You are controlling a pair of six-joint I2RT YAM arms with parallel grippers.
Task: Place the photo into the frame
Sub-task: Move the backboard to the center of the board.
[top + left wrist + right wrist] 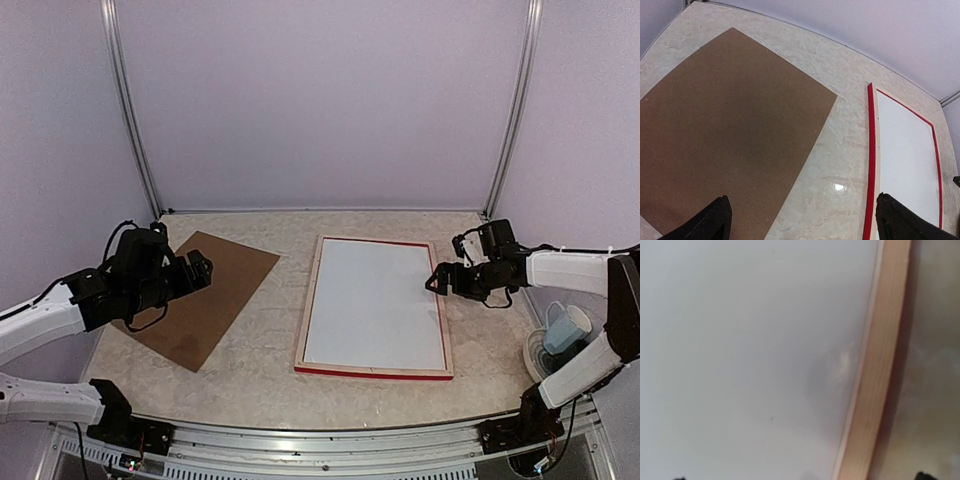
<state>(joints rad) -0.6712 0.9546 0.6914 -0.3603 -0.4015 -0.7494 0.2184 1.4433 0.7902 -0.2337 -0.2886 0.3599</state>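
Note:
The frame [308, 305] lies flat at the table's centre, pale wood back up, with red showing along its edges. Inside it the photo [375, 303] lies white side up; its picture side is hidden. My right gripper [437, 280] hovers open over the frame's right side, holding nothing. In the right wrist view, the white photo [755, 350] and the wooden frame bar [885, 355] fill the picture. My left gripper [203, 270] stands open and empty above the brown board. In the left wrist view, its dark fingertips [715, 220] straddle bare table beside the frame [871, 150].
A brown backing board [205, 295] lies flat at the left, turned at an angle. A pale blue and white object [567, 330] sits off the table's right edge. Metal posts [515, 110] stand at the back corners before lilac walls.

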